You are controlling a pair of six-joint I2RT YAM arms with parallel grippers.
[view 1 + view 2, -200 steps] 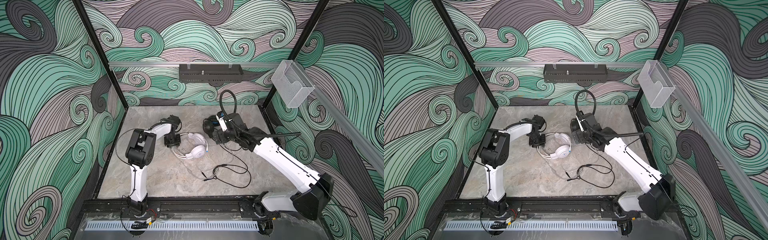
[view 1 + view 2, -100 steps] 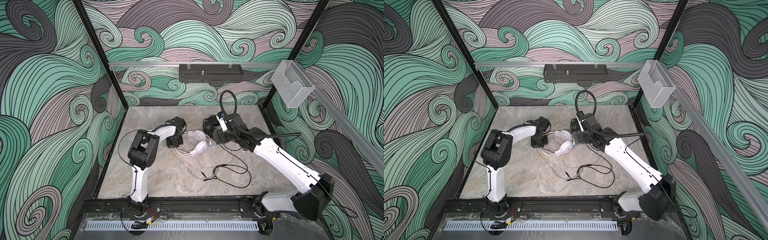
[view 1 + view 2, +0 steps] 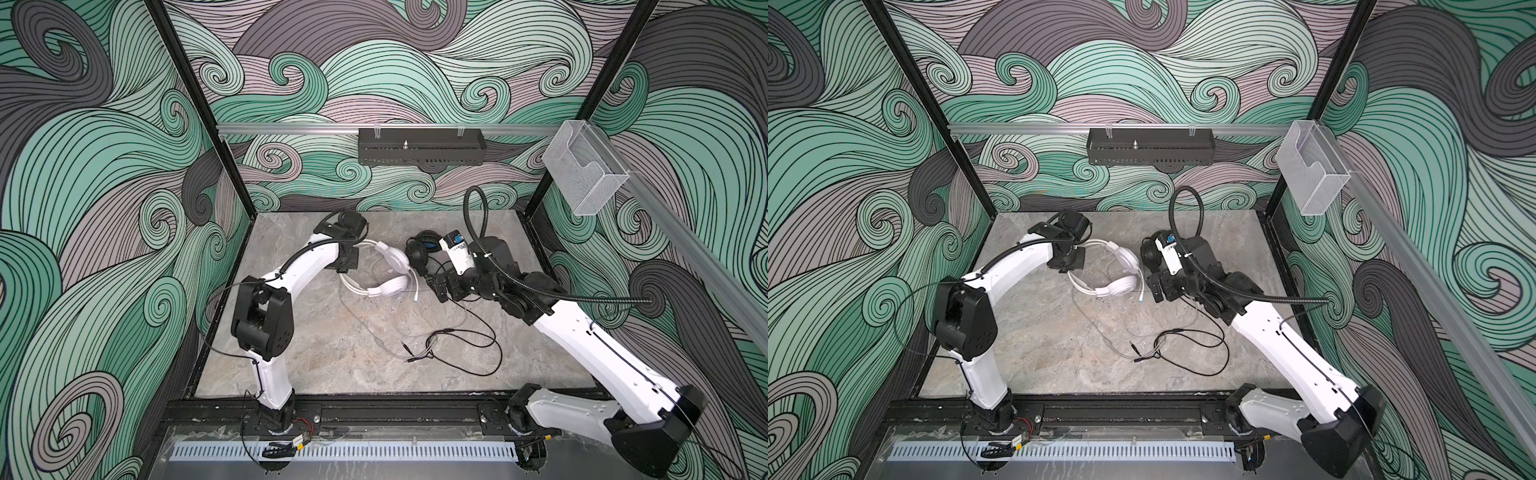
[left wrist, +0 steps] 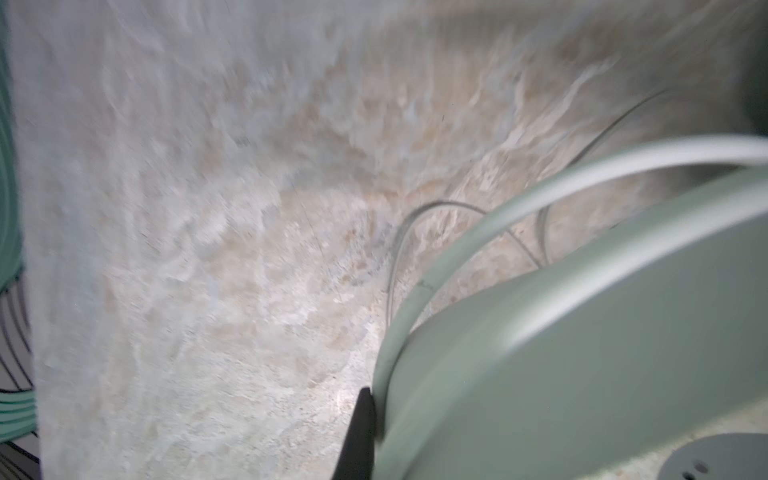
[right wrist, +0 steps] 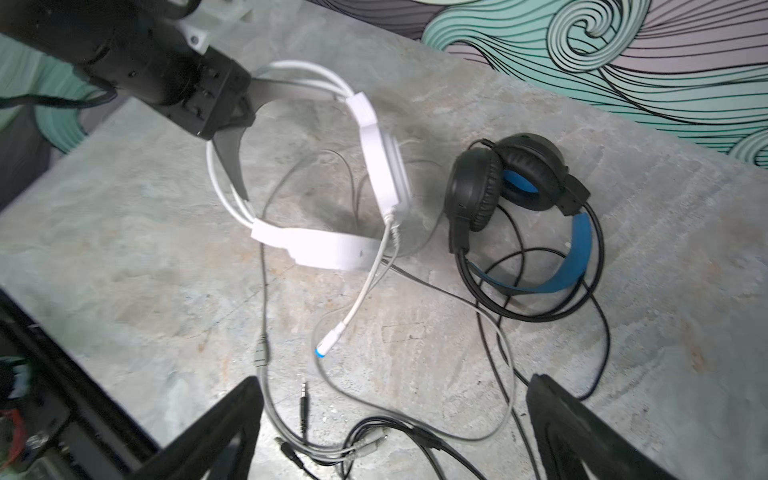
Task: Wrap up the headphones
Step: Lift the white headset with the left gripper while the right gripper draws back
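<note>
The white headphones (image 3: 390, 271) (image 3: 1122, 275) are held up over mid-table, and my left gripper (image 3: 347, 261) (image 3: 1074, 262) is shut on their headband (image 5: 291, 89). In the left wrist view the band (image 4: 582, 332) fills the lower right of the frame beside one black finger (image 4: 360, 436). The black headphones (image 3: 419, 252) (image 5: 515, 183), with a blue-lined band, rest just right of the white ones. My right gripper (image 3: 441, 286) (image 5: 392, 380) hovers open above the tangled pale cord (image 5: 498, 345), black cord (image 5: 598, 316) and plugs (image 5: 305, 399), holding nothing.
Loose cable loops (image 3: 457, 345) spread over the marble table (image 3: 316, 357) toward the front. A black tray (image 3: 419, 151) hangs on the back wall and a clear holder (image 3: 584, 174) on the right rail. A black frame rail (image 3: 374, 411) borders the front.
My left gripper has shut on the white headband and lifted the headset up. The right arm has shifted a little.
</note>
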